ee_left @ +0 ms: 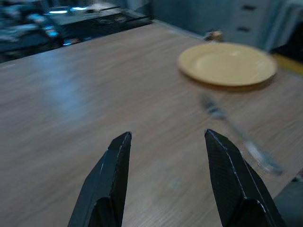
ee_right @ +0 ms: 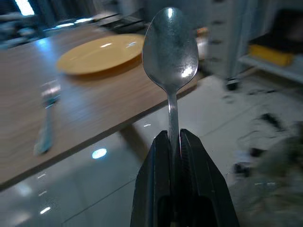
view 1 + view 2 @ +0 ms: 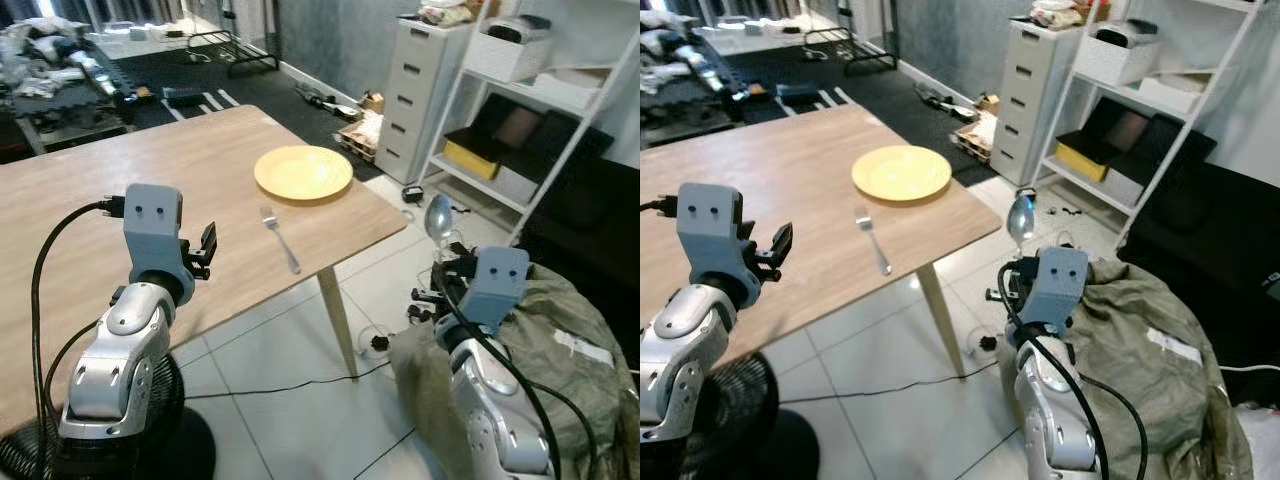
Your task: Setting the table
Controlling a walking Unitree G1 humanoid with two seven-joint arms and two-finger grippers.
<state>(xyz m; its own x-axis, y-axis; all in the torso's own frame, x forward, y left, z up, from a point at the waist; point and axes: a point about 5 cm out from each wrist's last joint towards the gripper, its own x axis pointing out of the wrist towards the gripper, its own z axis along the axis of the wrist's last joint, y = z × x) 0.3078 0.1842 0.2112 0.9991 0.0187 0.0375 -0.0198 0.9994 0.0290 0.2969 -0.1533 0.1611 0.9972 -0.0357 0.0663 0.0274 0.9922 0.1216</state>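
No writing can be read. A spoon is clamped by its handle, bowl upward, in the right gripper, off the table's right edge above the floor. The left gripper is held open and empty over the table. A fork lies near the right edge beside a yellow plate at the far right corner.

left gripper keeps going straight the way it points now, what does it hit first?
Probably the bare wooden table. The open left gripper aims over it, with fork and yellow plate off to one side. Depth is unclear.
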